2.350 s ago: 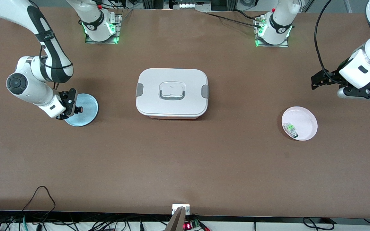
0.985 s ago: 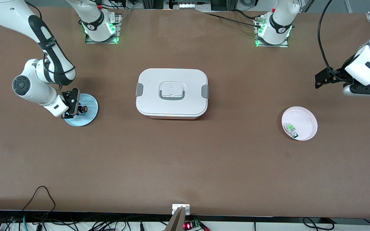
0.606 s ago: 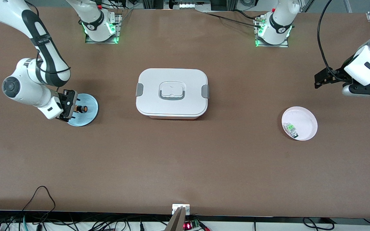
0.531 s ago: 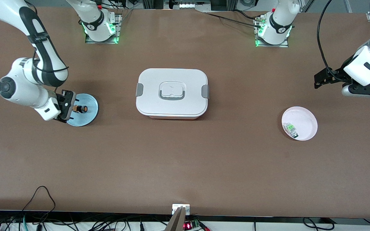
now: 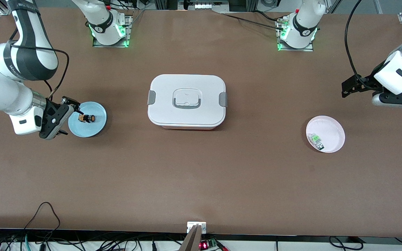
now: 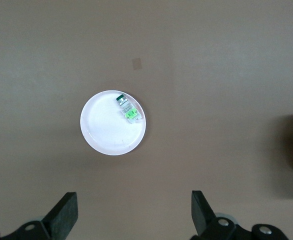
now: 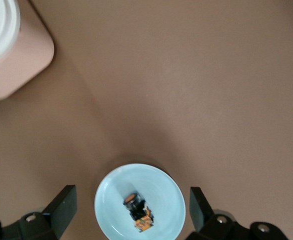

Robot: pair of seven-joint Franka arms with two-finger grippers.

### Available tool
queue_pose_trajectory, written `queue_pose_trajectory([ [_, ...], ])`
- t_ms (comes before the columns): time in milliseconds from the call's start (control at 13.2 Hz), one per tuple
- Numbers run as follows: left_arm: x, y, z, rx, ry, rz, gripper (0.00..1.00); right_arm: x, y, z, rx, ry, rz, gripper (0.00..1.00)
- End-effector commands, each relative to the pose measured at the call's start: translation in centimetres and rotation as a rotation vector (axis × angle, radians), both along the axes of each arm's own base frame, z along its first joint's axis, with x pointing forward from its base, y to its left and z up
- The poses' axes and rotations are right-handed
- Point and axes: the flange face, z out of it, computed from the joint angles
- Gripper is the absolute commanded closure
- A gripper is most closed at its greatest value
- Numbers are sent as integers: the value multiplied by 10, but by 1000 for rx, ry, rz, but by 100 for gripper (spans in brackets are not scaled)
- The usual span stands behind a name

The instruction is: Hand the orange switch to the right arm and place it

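The orange switch [image 5: 87, 118] lies on the blue plate [image 5: 98, 126], just beside the right gripper [image 5: 69, 112], whose jaws are wide and empty. The left gripper [image 5: 361, 91] waits spread and empty, well apart.

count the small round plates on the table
2. A blue plate at the right arm's end holds the orange switch; a pink plate at the left arm's end holds a green-and-grey part. None seem hidden.

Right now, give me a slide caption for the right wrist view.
Open right gripper hangs above the blue plate holding the orange switch.
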Motion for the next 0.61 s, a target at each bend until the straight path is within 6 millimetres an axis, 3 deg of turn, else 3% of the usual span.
queue_pose_trajectory([
  [0, 8, -1, 2, 12, -1, -10, 0, -11, 34, 35, 5, -3, -171, 0],
  [227, 10, -2, 3, 12, -4, -10, 0, -28, 86, 71, -33, 94, -465, 0],
  [303, 10, -2, 2, 10, -2, -10, 0, -32, 88, 73, -53, 130, -581, 0],
  [455, 12, -2, -3, 7, 6, -9, 0, -40, 92, 97, -87, 174, -799, 0],
  [531, 12, -2, -2, 7, 4, -9, 0, -46, 81, 112, -127, 194, -885, 0],
])
